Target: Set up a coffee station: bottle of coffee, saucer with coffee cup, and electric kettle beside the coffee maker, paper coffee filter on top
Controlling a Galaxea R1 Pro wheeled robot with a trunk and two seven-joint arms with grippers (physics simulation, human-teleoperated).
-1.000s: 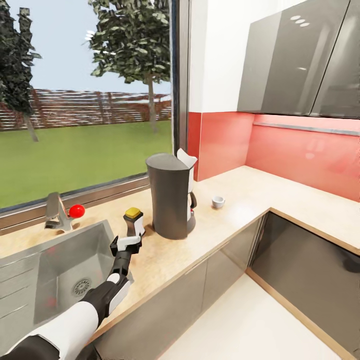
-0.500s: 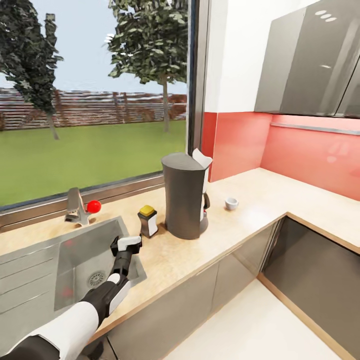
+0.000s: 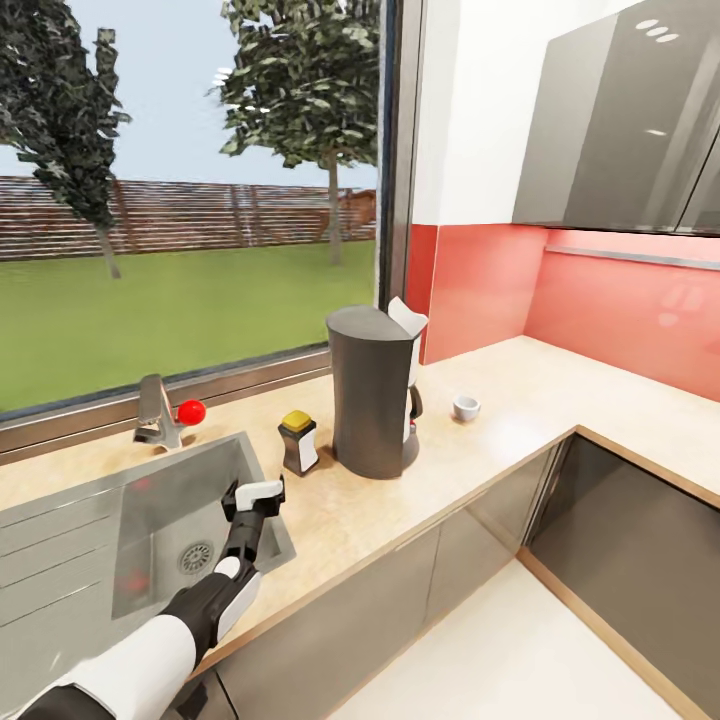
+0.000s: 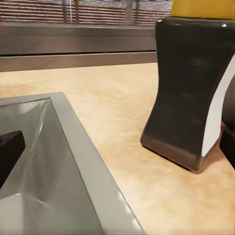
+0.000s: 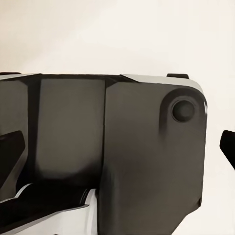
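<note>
Beige countertop [image 3: 470,455] under a wide window, seen from the head: bottle of coffee [image 3: 298,442] standing upright just beside the coffee maker [image 3: 372,392], coffee cup [image 3: 465,407] further along. Left gripper [image 3: 256,494] near the sink [image 3: 150,520], apart from the bottle, fingers spread, holding nothing. From the left wrist: dark waisted bottle, yellow cap; probably stiff, light, best taken at the waist. From the right wrist: cannot tell the right gripper's opening.
</note>
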